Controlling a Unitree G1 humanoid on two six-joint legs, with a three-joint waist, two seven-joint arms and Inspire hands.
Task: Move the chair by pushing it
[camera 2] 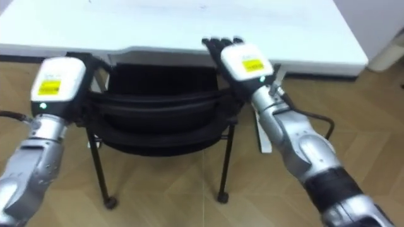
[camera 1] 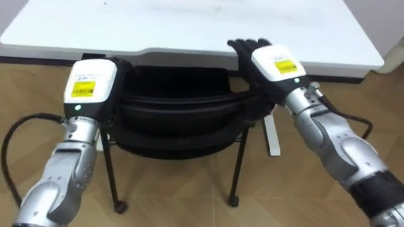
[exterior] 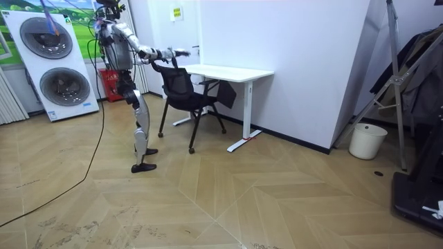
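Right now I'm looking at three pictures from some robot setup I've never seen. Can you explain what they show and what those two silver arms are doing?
It is a human-shaped robot that stands on two legs. Two pictures come from a pair of cameras in its head, looking down, so the silver arms are its own. The third is from a camera across the room and shows the robot standing behind a black chair at a white desk. Its left hand rests at the left end of the chair's back. Its right hand is lifting off the right end, fingers straight, pointing toward the desk. My guess is that it has pushed the chair in and is letting go.
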